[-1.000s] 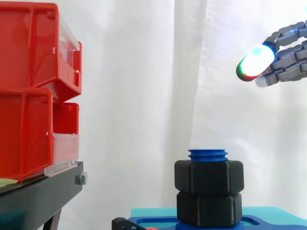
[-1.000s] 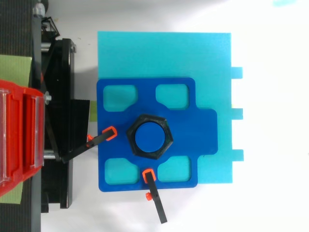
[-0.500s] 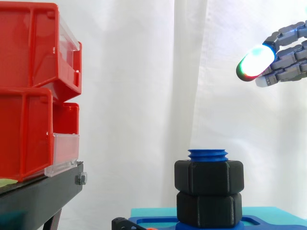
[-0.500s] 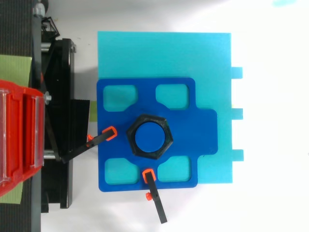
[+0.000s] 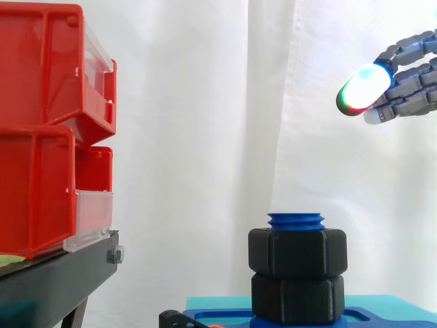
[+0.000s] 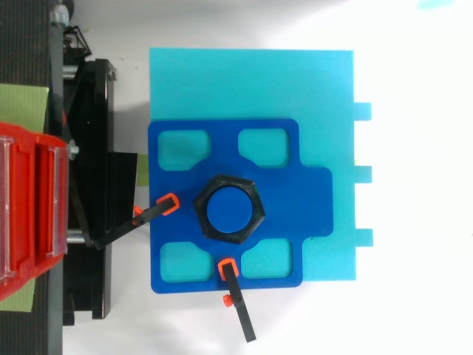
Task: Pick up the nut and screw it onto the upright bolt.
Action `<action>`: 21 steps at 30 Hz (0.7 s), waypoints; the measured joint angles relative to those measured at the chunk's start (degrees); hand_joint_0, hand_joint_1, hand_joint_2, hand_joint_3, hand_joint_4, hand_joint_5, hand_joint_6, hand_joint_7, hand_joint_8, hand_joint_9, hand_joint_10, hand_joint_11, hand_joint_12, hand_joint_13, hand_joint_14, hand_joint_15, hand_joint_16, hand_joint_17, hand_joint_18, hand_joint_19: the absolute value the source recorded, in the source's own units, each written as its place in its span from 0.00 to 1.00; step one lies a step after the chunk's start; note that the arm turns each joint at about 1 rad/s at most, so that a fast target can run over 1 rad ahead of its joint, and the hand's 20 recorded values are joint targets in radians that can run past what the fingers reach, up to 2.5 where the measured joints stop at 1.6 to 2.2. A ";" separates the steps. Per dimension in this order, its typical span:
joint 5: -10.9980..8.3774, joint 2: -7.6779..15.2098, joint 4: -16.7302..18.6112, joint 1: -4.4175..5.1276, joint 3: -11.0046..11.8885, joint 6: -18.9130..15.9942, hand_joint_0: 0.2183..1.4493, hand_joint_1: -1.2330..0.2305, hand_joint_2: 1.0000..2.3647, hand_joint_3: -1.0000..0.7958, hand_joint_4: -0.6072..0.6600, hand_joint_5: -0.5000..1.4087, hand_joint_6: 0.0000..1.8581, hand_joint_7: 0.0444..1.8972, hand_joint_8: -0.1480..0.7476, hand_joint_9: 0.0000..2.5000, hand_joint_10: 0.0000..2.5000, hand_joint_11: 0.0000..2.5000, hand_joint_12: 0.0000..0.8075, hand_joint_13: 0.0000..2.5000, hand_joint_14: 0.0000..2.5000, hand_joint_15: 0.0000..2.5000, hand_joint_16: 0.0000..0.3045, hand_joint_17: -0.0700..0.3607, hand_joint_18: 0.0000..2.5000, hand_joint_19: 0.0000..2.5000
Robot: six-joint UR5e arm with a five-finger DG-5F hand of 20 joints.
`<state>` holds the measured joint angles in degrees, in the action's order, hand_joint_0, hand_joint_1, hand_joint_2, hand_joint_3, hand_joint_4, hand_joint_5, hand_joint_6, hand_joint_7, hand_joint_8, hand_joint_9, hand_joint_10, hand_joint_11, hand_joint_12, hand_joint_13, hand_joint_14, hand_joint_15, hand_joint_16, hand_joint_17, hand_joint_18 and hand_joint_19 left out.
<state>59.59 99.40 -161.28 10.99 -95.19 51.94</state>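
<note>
Nut point(image 5: 297, 253), black and hexagonal, sits on the upright blue bolt point(image 5: 296, 221), with a few turns of thread standing clear above it. Its underside touches a second black hex block point(image 5: 297, 297) at the bolt's foot. From above, the nut point(image 6: 257, 213) rings the bolt's round blue top point(image 6: 228, 209) in the middle of the dark blue fixture plate point(image 6: 295, 192), which lies on a cyan sheet point(image 6: 251, 81). Two orange-tipped clamps point(image 6: 159, 207) point(image 6: 235, 292) bear on the plate's left and lower edges. Hand point(image 5: 410, 75) hangs high at the right of the side view, well apart from bolt and nut. Its fingers are loosely extended, one pad point(image 5: 363, 87) glowing white-green with a red rim, and nothing is held. Red bins point(image 5: 41, 137) on the black stand point(image 5: 54, 280) are off to the left and not involved. Judgement: the nut looks level and run down as far as it can go, so the task appears done or very near it. Tightness cannot be read from either view. Risks from here: a descent back toward the bolt with fingers spread could catch the exposed thread or a nut corner. Further turning against the seated nut could only strain the clamped plate or make the pads slip. A sideways sweep at nut height would push against the nut and bolt
</note>
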 measured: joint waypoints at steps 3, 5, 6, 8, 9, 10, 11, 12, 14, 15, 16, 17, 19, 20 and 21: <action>0.00 0.00 0.00 0.00 0.01 0.00 0.22 0.60 0.00 0.28 0.53 0.15 0.27 0.30 0.37 0.10 0.00 0.00 0.37 0.10 0.00 0.00 0.12 0.36 0.00 0.00; 0.00 0.00 0.00 0.00 0.01 0.00 0.22 0.60 0.00 0.28 0.54 0.15 0.27 0.31 0.36 0.10 0.00 0.00 0.37 0.10 0.00 0.00 0.12 0.36 0.00 0.00; 0.00 0.00 0.00 0.00 0.01 0.00 0.22 0.60 0.00 0.28 0.54 0.15 0.27 0.32 0.37 0.09 0.00 0.00 0.37 0.10 0.00 0.00 0.12 0.36 0.00 0.00; 0.00 -0.01 0.00 0.00 0.01 0.00 0.22 0.60 0.00 0.28 0.53 0.15 0.27 0.30 0.37 0.10 0.00 0.00 0.37 0.10 0.00 0.00 0.12 0.36 0.00 0.00; 0.00 0.00 0.00 0.00 0.01 0.00 0.22 0.60 0.00 0.28 0.54 0.15 0.27 0.30 0.37 0.10 0.00 0.00 0.37 0.10 0.00 0.00 0.12 0.36 0.00 0.00; 0.00 0.00 0.00 0.00 0.00 0.00 0.22 0.60 0.00 0.28 0.54 0.15 0.27 0.30 0.37 0.10 0.00 0.00 0.37 0.10 0.00 0.00 0.12 0.36 0.00 0.00; 0.00 0.00 0.00 0.00 0.00 0.00 0.22 0.60 0.00 0.28 0.53 0.15 0.27 0.30 0.37 0.10 0.00 0.00 0.37 0.10 0.00 0.00 0.12 0.36 0.00 0.00; 0.00 0.00 0.00 0.00 0.00 0.00 0.22 0.60 0.00 0.28 0.54 0.15 0.27 0.32 0.36 0.09 0.00 0.00 0.37 0.10 0.00 0.00 0.12 0.36 0.00 0.00; 0.00 0.00 0.00 0.00 0.00 0.00 0.22 0.60 0.00 0.28 0.54 0.15 0.27 0.32 0.36 0.09 0.00 0.00 0.37 0.10 0.00 0.00 0.12 0.36 0.00 0.00; 0.00 0.00 0.00 0.00 0.00 0.00 0.22 0.60 0.00 0.28 0.53 0.15 0.27 0.30 0.37 0.10 0.00 0.00 0.37 0.10 0.00 0.00 0.12 0.36 0.00 0.00; 0.00 0.00 0.00 0.00 0.00 0.00 0.22 0.59 0.00 0.28 0.53 0.15 0.27 0.30 0.37 0.11 0.00 0.00 0.37 0.10 0.00 0.00 0.12 0.36 0.00 0.00; 0.00 -0.01 0.00 0.00 0.00 0.00 0.22 0.59 0.00 0.28 0.53 0.15 0.27 0.30 0.37 0.11 0.00 0.00 0.37 0.10 0.00 0.00 0.12 0.36 0.00 0.00; 0.00 0.00 0.00 0.00 0.00 0.00 0.22 0.59 0.00 0.28 0.53 0.15 0.27 0.32 0.36 0.10 0.00 0.00 0.38 0.10 0.00 0.00 0.12 0.36 0.00 0.00; 0.00 0.00 0.00 0.00 0.00 0.00 0.22 0.59 0.00 0.28 0.53 0.15 0.27 0.32 0.36 0.10 0.00 0.00 0.38 0.10 0.00 0.00 0.12 0.36 0.00 0.00; 0.00 0.00 0.00 0.00 0.00 0.00 0.22 0.59 0.00 0.28 0.53 0.15 0.27 0.33 0.36 0.10 0.00 0.00 0.37 0.10 0.00 0.00 0.12 0.36 0.00 0.00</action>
<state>59.59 99.40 -161.28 10.99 -95.18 51.94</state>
